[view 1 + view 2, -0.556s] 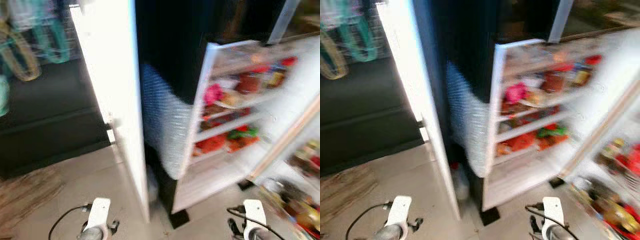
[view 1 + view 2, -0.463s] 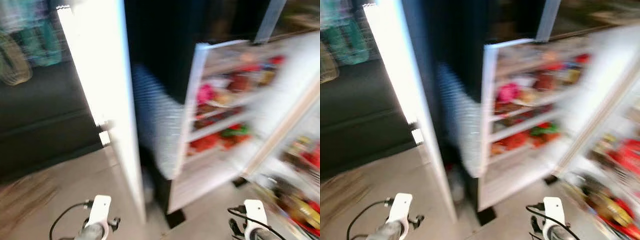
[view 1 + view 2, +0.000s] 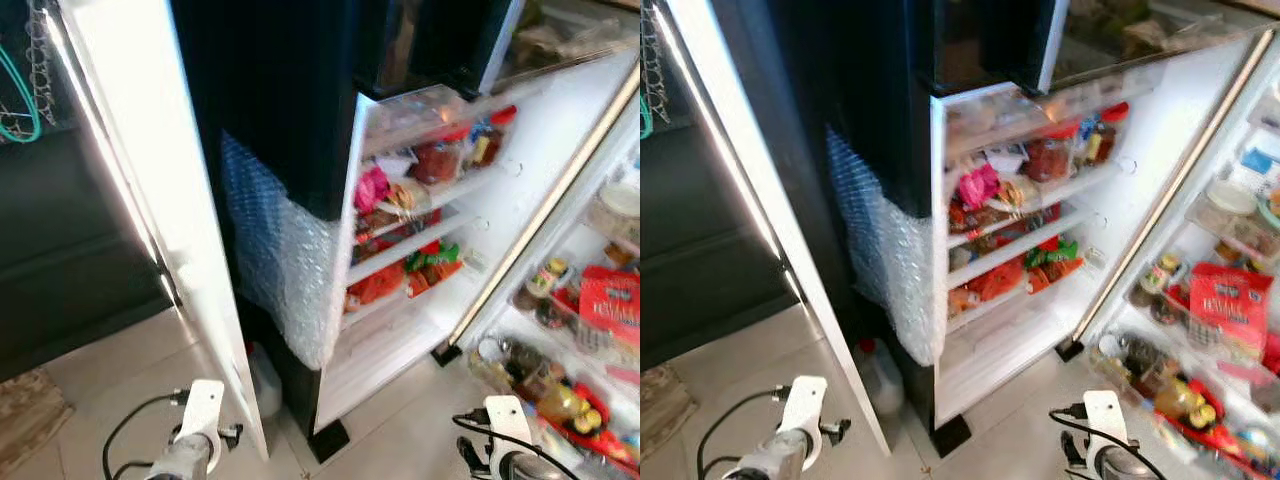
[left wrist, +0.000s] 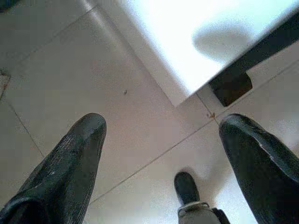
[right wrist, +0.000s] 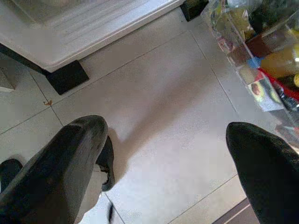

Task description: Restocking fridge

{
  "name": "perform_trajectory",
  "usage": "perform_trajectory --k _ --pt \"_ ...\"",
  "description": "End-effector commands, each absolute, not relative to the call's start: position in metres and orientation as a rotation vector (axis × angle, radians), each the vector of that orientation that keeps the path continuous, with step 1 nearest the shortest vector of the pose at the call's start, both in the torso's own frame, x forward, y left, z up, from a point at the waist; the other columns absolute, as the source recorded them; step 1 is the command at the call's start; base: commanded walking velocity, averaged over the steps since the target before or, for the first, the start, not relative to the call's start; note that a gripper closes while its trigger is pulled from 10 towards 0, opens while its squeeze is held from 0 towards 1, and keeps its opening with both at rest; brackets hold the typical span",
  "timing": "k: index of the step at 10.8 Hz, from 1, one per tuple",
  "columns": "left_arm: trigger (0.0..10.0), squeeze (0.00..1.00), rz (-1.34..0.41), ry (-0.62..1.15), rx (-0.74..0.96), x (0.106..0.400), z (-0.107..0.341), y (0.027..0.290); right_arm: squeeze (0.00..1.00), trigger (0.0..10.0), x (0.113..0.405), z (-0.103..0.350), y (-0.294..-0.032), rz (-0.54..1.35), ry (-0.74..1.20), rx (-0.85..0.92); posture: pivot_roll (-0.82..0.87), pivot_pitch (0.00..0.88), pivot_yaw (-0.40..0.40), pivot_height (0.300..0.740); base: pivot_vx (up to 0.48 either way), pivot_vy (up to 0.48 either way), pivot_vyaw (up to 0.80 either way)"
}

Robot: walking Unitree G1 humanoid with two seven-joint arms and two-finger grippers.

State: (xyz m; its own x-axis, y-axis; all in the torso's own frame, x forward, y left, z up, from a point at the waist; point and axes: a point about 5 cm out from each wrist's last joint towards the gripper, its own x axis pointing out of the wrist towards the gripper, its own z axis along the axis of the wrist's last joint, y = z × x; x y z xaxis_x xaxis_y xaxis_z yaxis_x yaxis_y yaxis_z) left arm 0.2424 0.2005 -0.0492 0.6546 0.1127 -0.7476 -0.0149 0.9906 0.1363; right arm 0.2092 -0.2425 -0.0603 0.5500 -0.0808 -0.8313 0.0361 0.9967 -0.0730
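Observation:
The fridge stands open before me. Its body has a black side partly covered in bubble wrap [image 3: 275, 260]. The white shelves inside hold red, pink and green packets and jars [image 3: 400, 200]. To the right, the open door's shelves show jars, bottles and a red packet [image 3: 1220, 300]. Both arms hang low at the bottom of the eye views. The left gripper [image 4: 163, 126] is open over bare floor tiles. The right gripper [image 5: 166, 128] is also open, above the floor by the fridge's lower edge. Neither holds anything.
A tall white door panel [image 3: 150, 200] stands open on the left, with a plastic jug [image 3: 262, 378] on the floor behind it. A dark cabinet [image 3: 70, 270] and a mat [image 3: 25, 415] are at far left. Light tiled floor [image 3: 400, 430] lies in front of the fridge.
The camera has swung to the right and the blur has cleared. More of the fridge's open door now shows at the right. Both arms hang as before.

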Motion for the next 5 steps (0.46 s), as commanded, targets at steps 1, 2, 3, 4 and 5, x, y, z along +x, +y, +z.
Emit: perform_trajectory --k 1,2,3,4,5 --pt "10.0 0.00 0.085 0.887 0.125 0.2386 -0.0518 0.2031 0.00 10.0 0.2127 -0.0576 -0.2447 -0.072 0.979 -0.057 -0.05 0.000 -0.028 0.740 0.000 0.000 -0.74" --pt "10.0 0.00 0.089 0.888 0.129 0.2403 -0.0505 0.2043 0.00 10.0 0.2139 -0.0575 -0.2429 -0.085 0.972 -0.029 -0.04 0.000 -0.017 0.740 0.000 0.000 -0.74" --pt "10.0 0.00 0.090 0.884 0.131 0.2420 -0.0492 0.2049 0.00 10.0 0.2154 -0.0568 -0.2418 -0.086 0.963 -0.016 -0.03 0.000 -0.012 0.740 0.000 0.000 0.00" --pt "10.0 0.00 0.097 0.881 0.128 0.2431 -0.0483 0.2060 0.00 10.0 0.2161 -0.0567 -0.2411 -0.100 0.956 0.002 -0.03 0.000 -0.009 0.740 0.000 0.000 0.00" --pt "10.0 0.00 0.100 0.879 0.122 0.2436 -0.0479 0.2060 0.00 10.0 0.2170 -0.0563 -0.2406 -0.103 0.953 0.009 -0.02 0.000 -0.007 0.740 0.000 0.000 0.00"
